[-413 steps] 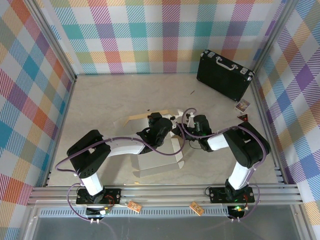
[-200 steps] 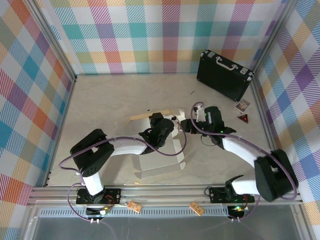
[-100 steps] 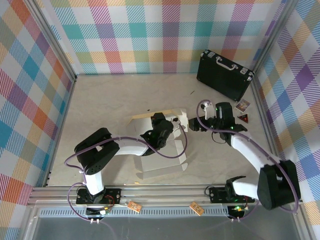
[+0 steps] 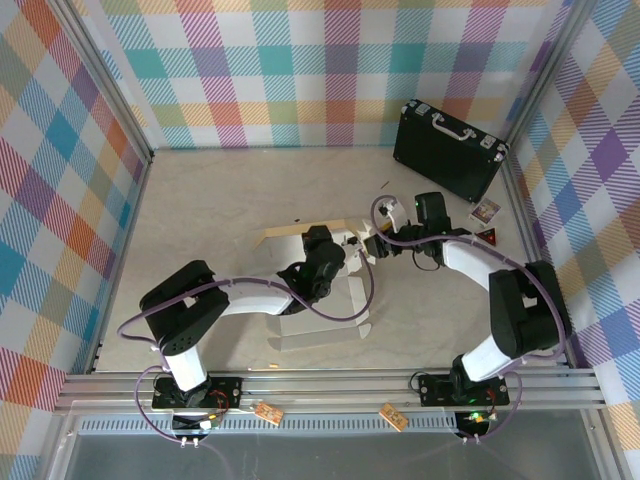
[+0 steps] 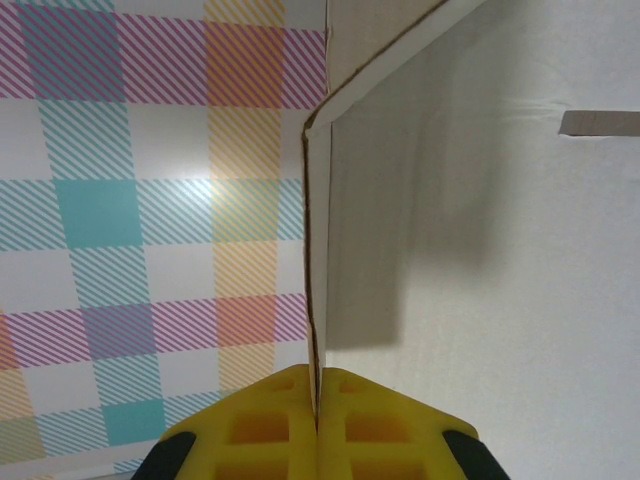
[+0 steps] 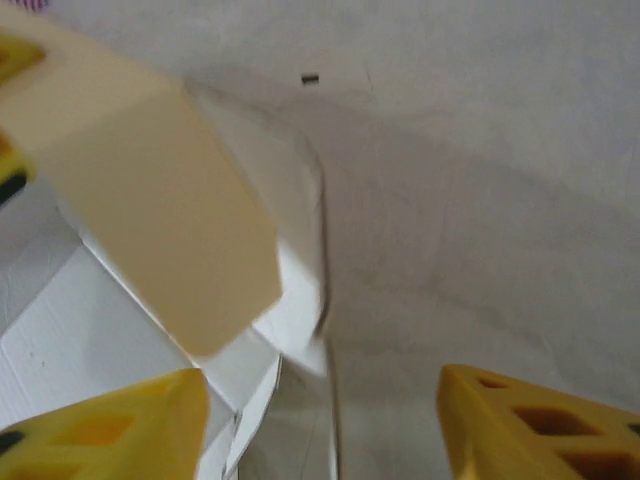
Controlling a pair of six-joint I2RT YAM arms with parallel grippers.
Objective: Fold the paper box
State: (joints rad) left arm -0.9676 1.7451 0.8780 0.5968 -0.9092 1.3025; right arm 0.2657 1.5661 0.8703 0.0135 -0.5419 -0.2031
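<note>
The paper box (image 4: 322, 312) lies half-folded in the middle of the table, white inside with a tan flap (image 4: 300, 232) raised at its far side. My left gripper (image 4: 338, 248) is shut on a thin upright wall of the box; in the left wrist view the yellow fingertips (image 5: 270, 425) pinch the cardboard edge (image 5: 316, 300), with the white panel (image 5: 480, 260) to the right. My right gripper (image 4: 374, 240) hovers at the box's far right corner, open. In the right wrist view its fingers (image 6: 100, 430) stand wide apart around a white flap (image 6: 300, 300) beside the blurred tan flap (image 6: 150, 220).
A black hard briefcase (image 4: 450, 148) leans at the back right wall. Two small cards (image 4: 485, 211) lie on the table to its right front. Metal frame posts and checkered walls close in the beige tabletop (image 4: 210, 200).
My right arm has swung back in, bringing its gripper left to the box's far right corner. The left gripper keeps its pinch on the box wall and has barely shifted.
</note>
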